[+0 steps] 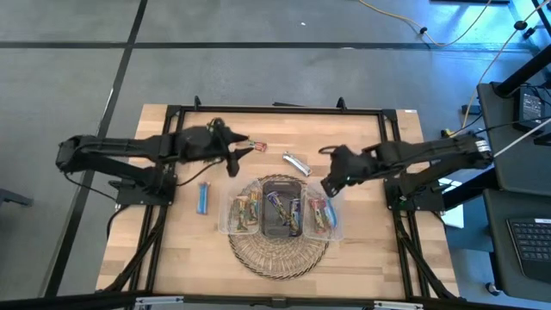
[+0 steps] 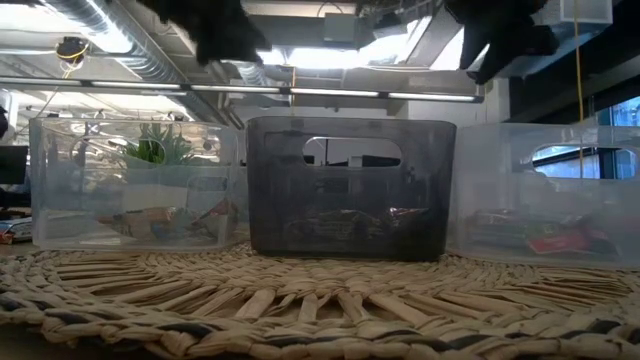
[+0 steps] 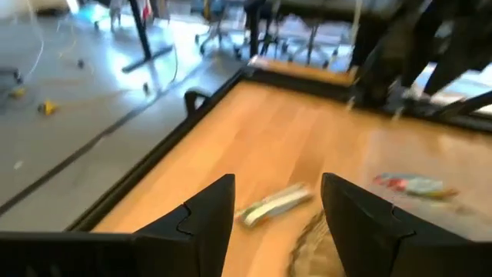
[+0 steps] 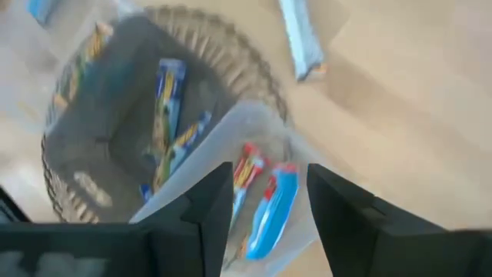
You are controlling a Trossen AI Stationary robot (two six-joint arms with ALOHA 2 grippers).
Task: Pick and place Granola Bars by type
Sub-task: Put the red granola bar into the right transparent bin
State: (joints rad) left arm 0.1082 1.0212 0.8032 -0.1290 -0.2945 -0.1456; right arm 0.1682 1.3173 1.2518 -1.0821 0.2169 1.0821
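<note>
My left gripper hangs open over the bare table, left of the far side of the woven mat. A red-brown bar lies just beside it. In the left wrist view a silver bar lies on the wood beyond its open fingers. That silver bar rests flat between the two arms. A blue bar lies on the table left of the bins. My right gripper is open above the right clear bin, which holds red and blue bars.
Three bins stand side by side on a round woven mat: a left clear bin with bars, a dark middle bin with blue bars, and the right clear one. A small green plant shows behind the left bin.
</note>
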